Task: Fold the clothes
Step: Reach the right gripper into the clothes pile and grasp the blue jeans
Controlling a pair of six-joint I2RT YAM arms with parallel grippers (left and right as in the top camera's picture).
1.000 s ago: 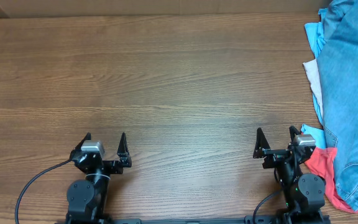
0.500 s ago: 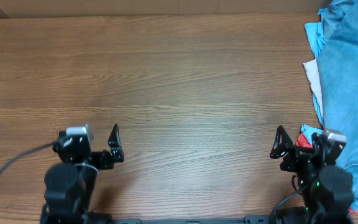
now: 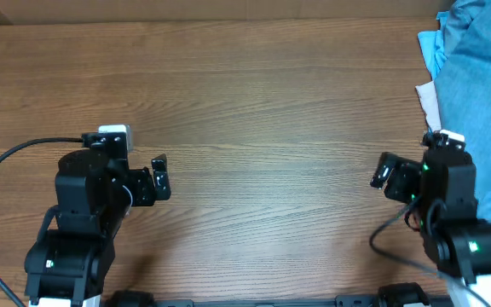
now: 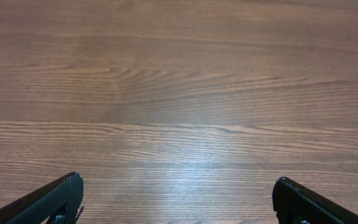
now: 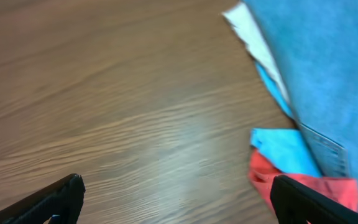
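Note:
The light blue denim jeans [image 3: 476,85] lie in a heap at the table's far right edge, on top of other garments; they also show in the right wrist view [image 5: 328,68]. My right gripper [image 3: 388,176] is open and empty over bare wood, just left of the heap; in the right wrist view [image 5: 176,186] its fingertips are wide apart. My left gripper [image 3: 156,177] is open and empty over bare wood at the left, far from the jeans; the left wrist view [image 4: 178,190] shows only table between its fingers.
A sky-blue thin garment [image 3: 431,47] and a white garment [image 3: 429,101] stick out from under the jeans. The right wrist view shows a red garment [image 5: 303,183] and sky-blue fabric [image 5: 284,148] at the heap's near edge. The wooden table [image 3: 254,102] stretches across the view.
Both arms have risen from the front edge and reached forward. The right arm has shifted right toward the heap. Both grippers stay open.

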